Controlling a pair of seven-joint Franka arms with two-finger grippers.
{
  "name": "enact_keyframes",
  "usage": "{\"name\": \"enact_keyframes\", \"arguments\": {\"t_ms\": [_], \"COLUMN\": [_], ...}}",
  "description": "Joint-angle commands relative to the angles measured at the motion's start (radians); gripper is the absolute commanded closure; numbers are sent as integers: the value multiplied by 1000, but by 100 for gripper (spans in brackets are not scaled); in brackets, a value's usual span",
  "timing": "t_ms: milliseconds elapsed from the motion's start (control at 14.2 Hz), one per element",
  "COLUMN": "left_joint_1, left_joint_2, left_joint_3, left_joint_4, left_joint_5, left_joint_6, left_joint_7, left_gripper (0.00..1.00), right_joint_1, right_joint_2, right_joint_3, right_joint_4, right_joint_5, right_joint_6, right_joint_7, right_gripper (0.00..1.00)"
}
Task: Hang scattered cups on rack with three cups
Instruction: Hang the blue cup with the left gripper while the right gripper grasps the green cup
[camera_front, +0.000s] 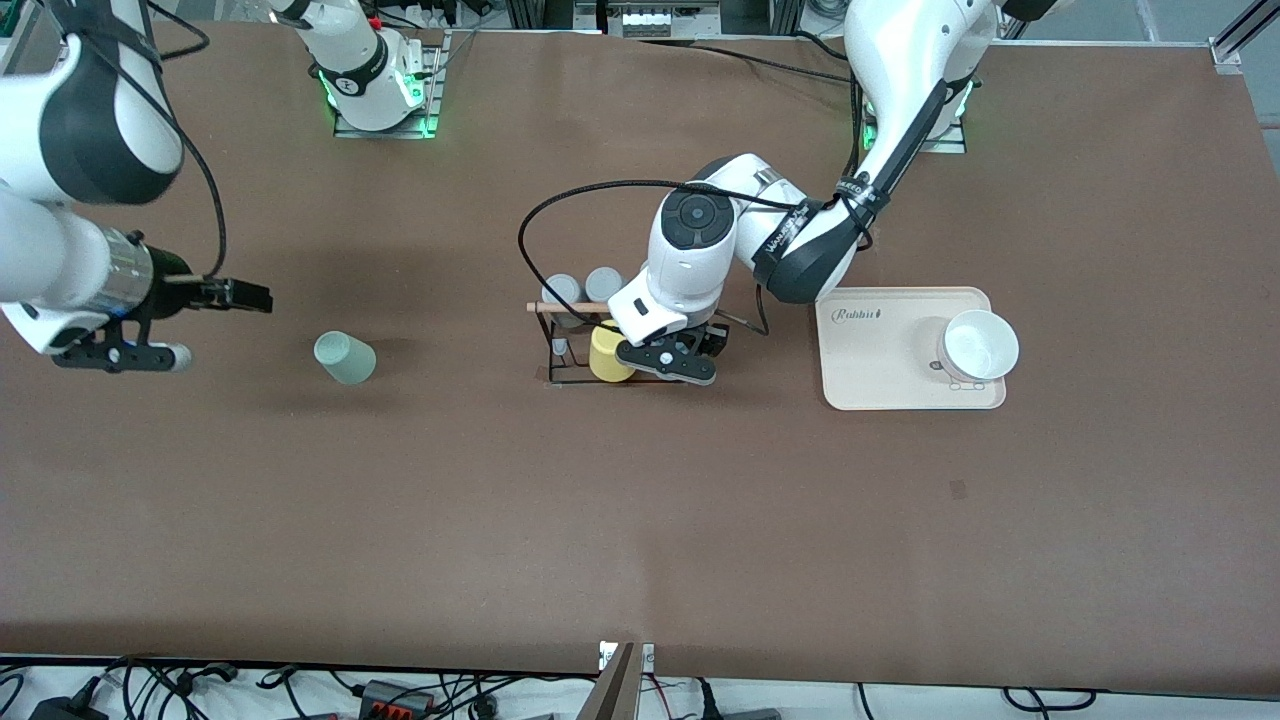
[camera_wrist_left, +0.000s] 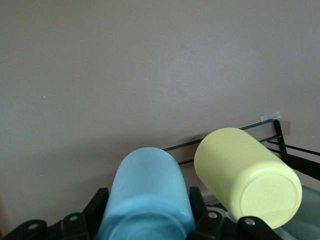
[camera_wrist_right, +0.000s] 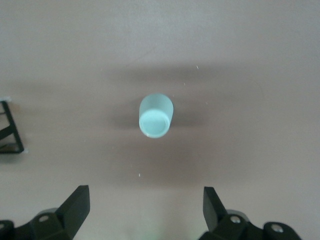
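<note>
Currently:
left gripper (camera_wrist_left: 145, 227): clamped on blue cup (camera_wrist_left: 147, 195) at rack (camera_front: 570, 345), beside yellow cup (camera_front: 608, 355).
right gripper (camera_wrist_right: 145, 210): jaws wide, moving over table toward mint cup (camera_front: 345, 358), which lies apart from rack.
tip: peg hidden, probably under cup; lower straight, release only once seated.

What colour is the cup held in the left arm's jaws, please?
Light blue; the cup shows best in the left wrist view.

**Cup count on the table**

Five cups show: one mint-green cup (camera_front: 345, 358), one light blue cup (camera_wrist_left: 147, 197), one yellow cup (camera_front: 608, 354), two grey cups (camera_front: 583, 289). One rack (camera_front: 560, 345), one beige tray (camera_front: 880, 370), one white bowl (camera_front: 980, 345).
</note>
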Motion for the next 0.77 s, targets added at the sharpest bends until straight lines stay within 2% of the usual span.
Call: {"name": "enact_keyframes", "arguments": {"t_ms": [0,211,492,562,632,702], "left_joint_1": [5,7,8,8,10,16], "left_joint_2": [2,5,5,4,1,-4], "left_joint_3": [-3,-3,-3,-3,-3,-3], "left_joint_4": [-45,-91,-102,-102,-100,-99], "left_joint_5": [23,24,23,23,21,23], "left_joint_6": [75,153,158,158,156,156], "left_joint_7": [28,58,89,89,86,91], "left_gripper": [71,68,67,54,22,0], "right_joint_1": [2,-1,-1,1,1,-2], "right_joint_2": [98,131,148,149,150,151], "right_joint_3": [9,9,9,9,9,9], "right_joint_4": [-8,-113,-196,-224,-250,-267], "right_joint_5": [-4,-4,-4,-4,-4,-4], "right_joint_6": [82,225,328,350,381,401], "right_joint_7": [10,12,14,14,14,14], "right_gripper": [0,0,0,0,0,0]}}
